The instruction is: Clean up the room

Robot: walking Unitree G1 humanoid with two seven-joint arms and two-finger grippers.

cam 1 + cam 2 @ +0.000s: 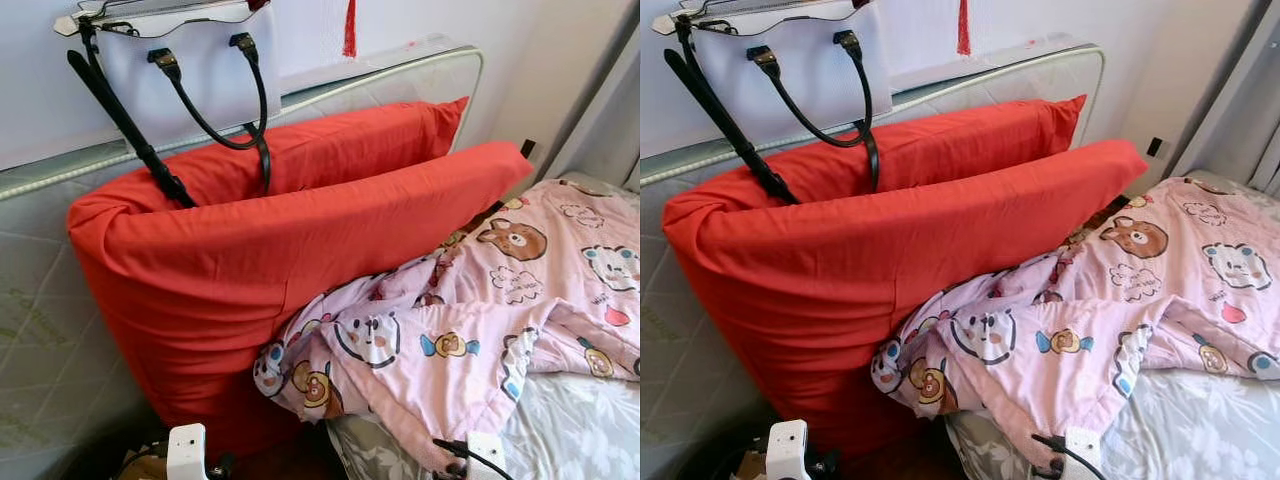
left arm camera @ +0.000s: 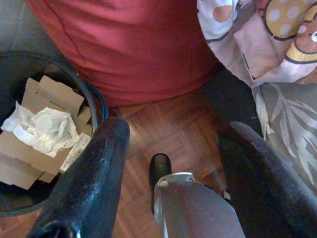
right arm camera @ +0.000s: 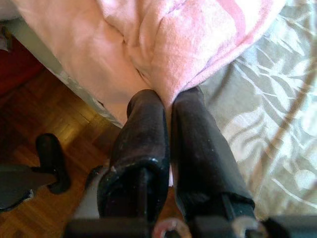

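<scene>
A pink blanket [image 1: 480, 320] printed with cartoon animals lies crumpled on the bed, its near corner hanging over the bed's edge. My right gripper [image 3: 168, 99] is shut on that corner of the pink blanket [image 3: 163, 44], the fabric pinched between both fingers just above the grey leaf-patterned sheet [image 3: 267, 109]. My left gripper [image 2: 173, 134] hangs open and holds nothing, low over the wooden floor [image 2: 168, 124] between a black bin [image 2: 94, 101] and the bed.
One big folded red cushion leans against an upright mattress [image 1: 40, 300], and a white handbag [image 1: 190, 60] with black straps sits on top. The bin holds cardboard [image 2: 49, 94] and crumpled paper [image 2: 44, 129]. My own foot [image 2: 160, 166] stands on the floor.
</scene>
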